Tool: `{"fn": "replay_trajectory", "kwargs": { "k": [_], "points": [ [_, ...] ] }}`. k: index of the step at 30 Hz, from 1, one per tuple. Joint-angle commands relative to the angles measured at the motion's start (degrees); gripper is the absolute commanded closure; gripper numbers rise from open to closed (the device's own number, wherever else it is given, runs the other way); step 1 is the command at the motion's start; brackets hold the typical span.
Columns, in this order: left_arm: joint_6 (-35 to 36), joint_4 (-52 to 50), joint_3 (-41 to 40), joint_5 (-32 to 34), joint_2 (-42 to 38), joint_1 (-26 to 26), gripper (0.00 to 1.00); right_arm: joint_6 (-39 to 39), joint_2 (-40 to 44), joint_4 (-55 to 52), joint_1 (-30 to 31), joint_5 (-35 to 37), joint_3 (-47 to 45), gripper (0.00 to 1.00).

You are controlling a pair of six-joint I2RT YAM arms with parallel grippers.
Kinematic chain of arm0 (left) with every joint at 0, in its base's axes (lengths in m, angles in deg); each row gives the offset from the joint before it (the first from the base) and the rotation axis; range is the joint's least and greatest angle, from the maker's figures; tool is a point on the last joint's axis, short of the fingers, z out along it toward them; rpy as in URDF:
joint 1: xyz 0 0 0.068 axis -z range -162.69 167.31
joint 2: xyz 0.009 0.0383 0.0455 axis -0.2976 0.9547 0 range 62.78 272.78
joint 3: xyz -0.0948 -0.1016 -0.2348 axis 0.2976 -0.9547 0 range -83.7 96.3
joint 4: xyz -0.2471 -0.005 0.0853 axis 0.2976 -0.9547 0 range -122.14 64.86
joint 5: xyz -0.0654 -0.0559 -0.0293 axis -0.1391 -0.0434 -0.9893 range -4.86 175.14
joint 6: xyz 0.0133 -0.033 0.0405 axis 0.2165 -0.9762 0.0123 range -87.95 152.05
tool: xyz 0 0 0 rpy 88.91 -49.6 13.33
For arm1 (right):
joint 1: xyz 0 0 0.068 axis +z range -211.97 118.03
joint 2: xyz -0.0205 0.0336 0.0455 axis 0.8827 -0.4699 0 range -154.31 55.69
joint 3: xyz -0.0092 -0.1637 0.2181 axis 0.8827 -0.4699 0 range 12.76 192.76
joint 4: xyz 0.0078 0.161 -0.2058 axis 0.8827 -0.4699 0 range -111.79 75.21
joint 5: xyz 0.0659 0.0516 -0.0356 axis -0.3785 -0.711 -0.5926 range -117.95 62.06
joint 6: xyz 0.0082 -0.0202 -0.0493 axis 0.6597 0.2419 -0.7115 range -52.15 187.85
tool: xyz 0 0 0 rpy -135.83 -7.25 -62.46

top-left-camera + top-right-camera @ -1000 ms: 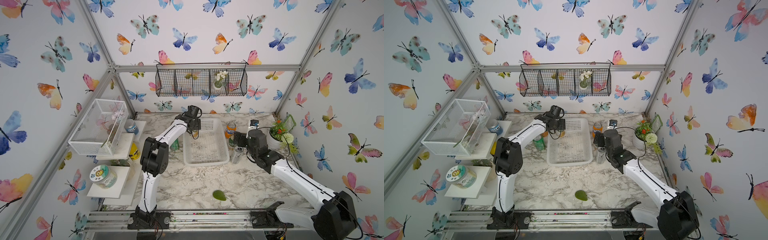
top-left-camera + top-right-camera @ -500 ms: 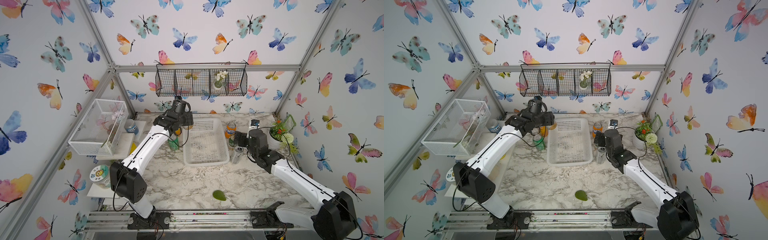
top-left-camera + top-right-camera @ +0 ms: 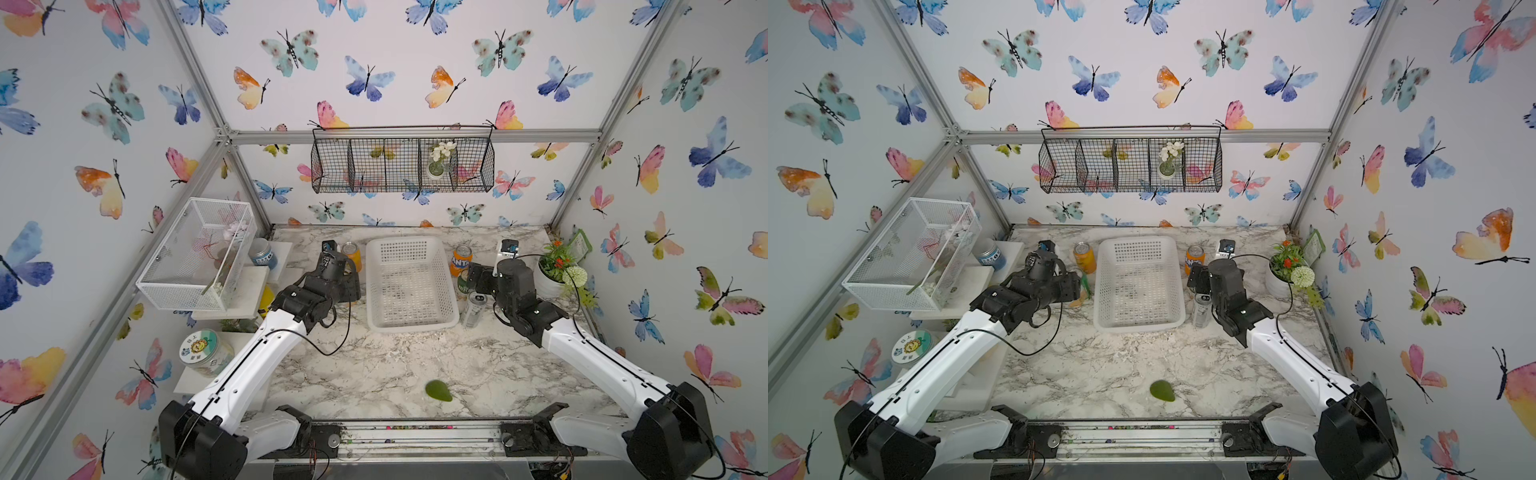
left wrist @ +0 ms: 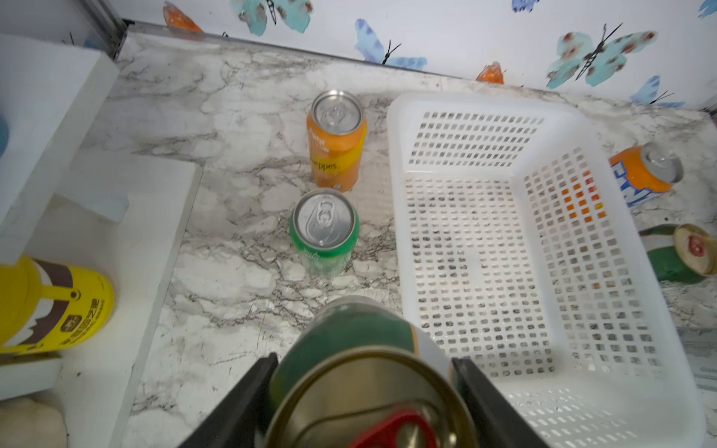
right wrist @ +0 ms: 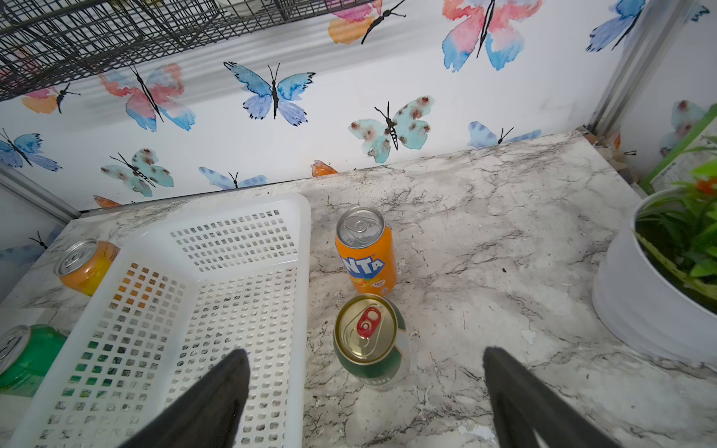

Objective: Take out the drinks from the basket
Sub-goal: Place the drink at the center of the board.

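The white basket (image 3: 411, 327) (image 3: 1138, 326) holds nothing. My left gripper (image 4: 364, 360) (image 3: 347, 287) is shut on a dark green-and-cream drink can (image 4: 361, 341) with a gold top, over the marble just left of the basket. Beyond it stand a bright green can (image 4: 324, 232) and an orange can (image 4: 336, 147) (image 3: 351, 254). Right of the basket stand the Fanta can (image 5: 366, 256) (image 3: 461, 259), another dark green can (image 5: 368, 341) and a slim silver can (image 3: 473, 309). My right gripper (image 5: 365, 353) (image 3: 473, 279) hangs open above that dark green can, apart from it.
White shelves on the left carry a wire-mesh box (image 3: 195, 255), a blue-lidded jar (image 3: 262, 253) and a yellow bottle (image 4: 50, 306). A potted plant (image 3: 557, 270) stands at the right. A green leaf-shaped piece (image 3: 438, 390) lies near the front edge. A black wire basket (image 3: 403, 166) hangs on the back wall.
My left arm has swung from the basket's far left corner out to its left side and toward the front, carrying the dark green can. The right arm has stayed still.
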State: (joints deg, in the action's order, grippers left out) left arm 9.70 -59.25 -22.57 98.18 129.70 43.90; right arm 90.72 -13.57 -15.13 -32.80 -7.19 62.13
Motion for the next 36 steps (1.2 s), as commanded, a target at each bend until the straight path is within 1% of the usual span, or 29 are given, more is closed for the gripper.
{"fn": "replay_trajectory", "kwargs": {
  "k": [1, 4, 7, 11, 14, 19, 27, 32, 36],
  "points": [
    [-2.08, 3.79, -3.27, 2.87, -2.97, -0.05, 0.35, 0.33, 0.45, 1.61, -0.31, -0.98, -0.91, 0.03],
    [-2.66, 4.32, -6.50, 3.63, -3.35, -0.05, 0.35, 0.44, 0.44, 1.75, -0.34, -1.28, -1.06, 0.03],
    [-3.57, 6.39, -8.64, 1.91, -1.70, -0.05, 0.35, 0.59, 0.26, 1.75, -0.33, -1.67, -0.94, 0.03],
    [-5.53, 8.03, -9.55, 0.09, 1.47, 0.03, 0.36, 0.52, 0.34, 1.75, -0.34, -1.53, -1.02, 0.03],
    [-6.36, 10.00, -10.84, -0.04, 3.05, 0.04, 0.36, 0.51, 0.59, 1.66, -0.34, -1.28, -1.11, 0.03],
    [-8.03, 11.78, -11.82, 0.63, 5.31, 0.44, 0.35, 0.50, 0.51, 1.74, -0.30, -1.24, -1.04, 0.03],
    [-8.60, 12.74, -12.39, 1.53, 9.35, 0.48, 0.34, 0.42, 0.51, 1.68, -0.34, -1.33, -0.94, 0.03],
    [-8.97, 12.87, -12.61, 2.12, 10.19, 0.49, 0.30, 0.34, 0.81, 1.57, -0.33, -1.15, -1.01, 0.03],
    [-9.20, 12.91, -12.63, 1.82, 10.64, 0.48, 0.24, 0.33, 0.90, 1.59, -0.26, -1.24, -0.85, 0.03]
  ]
}}
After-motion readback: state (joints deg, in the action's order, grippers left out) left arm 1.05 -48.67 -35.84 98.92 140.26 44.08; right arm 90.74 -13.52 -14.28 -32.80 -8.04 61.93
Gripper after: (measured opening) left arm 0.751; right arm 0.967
